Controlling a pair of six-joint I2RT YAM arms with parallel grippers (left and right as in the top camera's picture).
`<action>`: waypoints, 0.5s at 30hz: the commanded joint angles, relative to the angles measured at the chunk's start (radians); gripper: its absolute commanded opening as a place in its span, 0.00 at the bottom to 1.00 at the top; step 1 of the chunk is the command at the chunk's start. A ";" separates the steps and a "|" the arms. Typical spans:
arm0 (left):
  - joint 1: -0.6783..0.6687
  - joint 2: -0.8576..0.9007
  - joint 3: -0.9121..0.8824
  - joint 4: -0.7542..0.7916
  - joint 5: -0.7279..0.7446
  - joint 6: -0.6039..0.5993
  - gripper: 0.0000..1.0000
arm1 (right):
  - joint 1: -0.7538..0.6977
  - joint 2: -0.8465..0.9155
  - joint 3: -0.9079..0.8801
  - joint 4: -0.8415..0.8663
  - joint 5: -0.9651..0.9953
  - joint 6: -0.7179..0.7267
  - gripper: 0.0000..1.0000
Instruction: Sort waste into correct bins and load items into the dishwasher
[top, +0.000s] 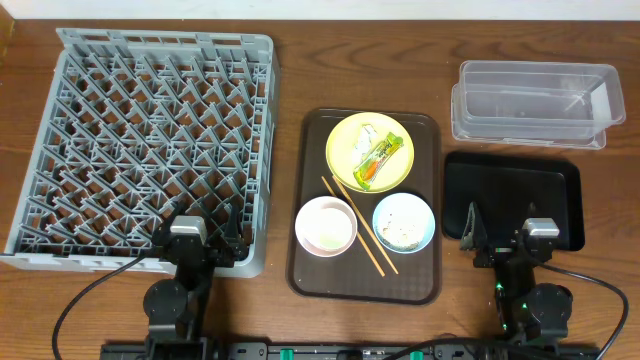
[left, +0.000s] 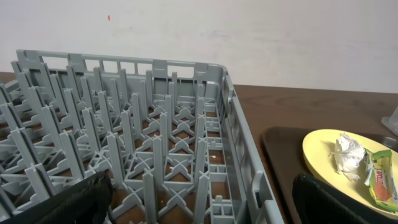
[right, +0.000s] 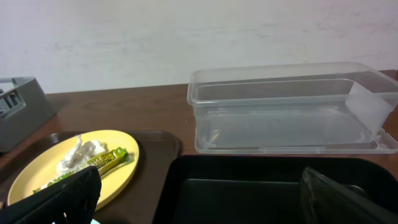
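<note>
The grey dish rack (top: 140, 140) fills the left of the table. On the brown tray (top: 430, 200) stand a yellow plate (top: 345, 135) with a green-and-orange wrapper (top: 382, 158) and a white tissue (top: 366, 135), a pale pink-white bowl (top: 326, 226), a light blue bowl (top: 403, 222) with whitish food scraps, and wooden chopsticks (top: 358, 225). The clear tub (top: 535, 100) and black tray (top: 515, 185) are at the right. My left gripper (top: 200, 240) is open over the rack's near right corner (left: 205, 186). My right gripper (top: 505, 240) is open over the black tray's near edge (right: 249, 193). The small white cup is not in view.
The wrist views show the plate with tissue (left: 348, 152) and wrapper (right: 93, 163), and the clear tub (right: 286, 112) behind the black tray. Bare wooden table (top: 290, 70) lies between rack and brown tray.
</note>
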 joint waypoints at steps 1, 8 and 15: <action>-0.004 -0.005 -0.014 -0.037 0.021 0.014 0.94 | 0.023 -0.006 -0.001 -0.004 -0.005 -0.002 0.99; -0.004 -0.005 -0.014 -0.037 0.021 0.014 0.94 | 0.023 -0.006 -0.001 -0.004 -0.005 -0.003 0.99; -0.004 -0.005 -0.014 -0.037 0.021 0.014 0.94 | 0.023 -0.005 -0.001 -0.005 -0.004 -0.003 0.99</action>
